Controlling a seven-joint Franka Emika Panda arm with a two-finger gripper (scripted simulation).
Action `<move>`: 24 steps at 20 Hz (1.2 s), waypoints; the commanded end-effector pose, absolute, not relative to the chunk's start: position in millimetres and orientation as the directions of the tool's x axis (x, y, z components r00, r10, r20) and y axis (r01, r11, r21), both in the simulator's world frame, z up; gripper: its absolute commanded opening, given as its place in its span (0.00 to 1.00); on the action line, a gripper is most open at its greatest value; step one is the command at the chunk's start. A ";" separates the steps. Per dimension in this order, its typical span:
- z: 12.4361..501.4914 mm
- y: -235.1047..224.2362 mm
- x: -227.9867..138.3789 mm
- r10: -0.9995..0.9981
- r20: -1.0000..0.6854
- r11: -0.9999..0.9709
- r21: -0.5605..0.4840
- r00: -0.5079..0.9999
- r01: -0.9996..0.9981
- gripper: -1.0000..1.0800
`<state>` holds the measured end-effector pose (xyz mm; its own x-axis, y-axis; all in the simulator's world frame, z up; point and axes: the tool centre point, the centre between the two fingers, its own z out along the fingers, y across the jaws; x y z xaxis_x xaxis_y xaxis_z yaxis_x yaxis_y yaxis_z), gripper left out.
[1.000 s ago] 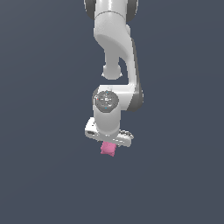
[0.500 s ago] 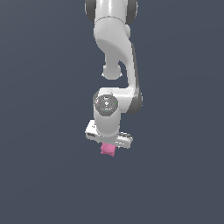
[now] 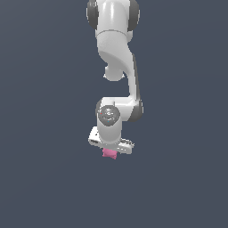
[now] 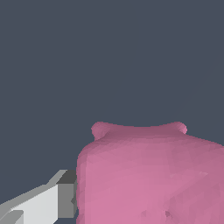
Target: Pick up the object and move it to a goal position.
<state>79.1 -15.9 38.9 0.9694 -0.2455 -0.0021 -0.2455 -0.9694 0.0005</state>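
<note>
White and wide, the gripper (image 3: 109,150) hangs at the end of the Panda arm (image 3: 116,58), which comes down from the top edge of the exterior view and bends at a round joint just above the hand. Directly under the gripper sits the pink object (image 3: 109,154), a small lump with pinched corners, much narrower than the gripper body. Only its lower part shows below the hand in this view. In the wrist view the pink object (image 4: 151,175) fills a big part of the picture, and one grey-white finger (image 4: 48,203) stands at its side, touching it or almost touching. The other finger is not visible. So the gripper looks clenched on the pink object, with the lump sitting between the fingers.

About the progress: I judge that the grasp is done, because the lump sits in the hand. What is left is to carry it to the goal position and stop there. No goal marker is visible in either view, so I cannot say how far the goal is or in which direction. I also cannot tell if the object is lifted or rests on the ground, because no shadow and no edge gives the height.

The surface and the surroundings are one flat dark blue-grey field, without texture, line or horizon. No table edge, wall or other thing is visible around the arm.
</note>
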 end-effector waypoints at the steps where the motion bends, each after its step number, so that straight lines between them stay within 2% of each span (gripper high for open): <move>1: 39.2 -15.9 80.5 -0.246 0.000 -0.969 0.000 0.969 -0.246 0.96; 2: 39.2 -15.9 80.5 -0.246 0.000 -0.969 0.000 0.969 -0.246 0.00; 15: 42.3 -13.1 80.4 -0.246 0.000 -0.969 0.000 0.969 -0.246 0.00; 24: 91.5 31.6 82.1 -0.246 0.000 -0.969 0.000 0.969 -0.246 0.00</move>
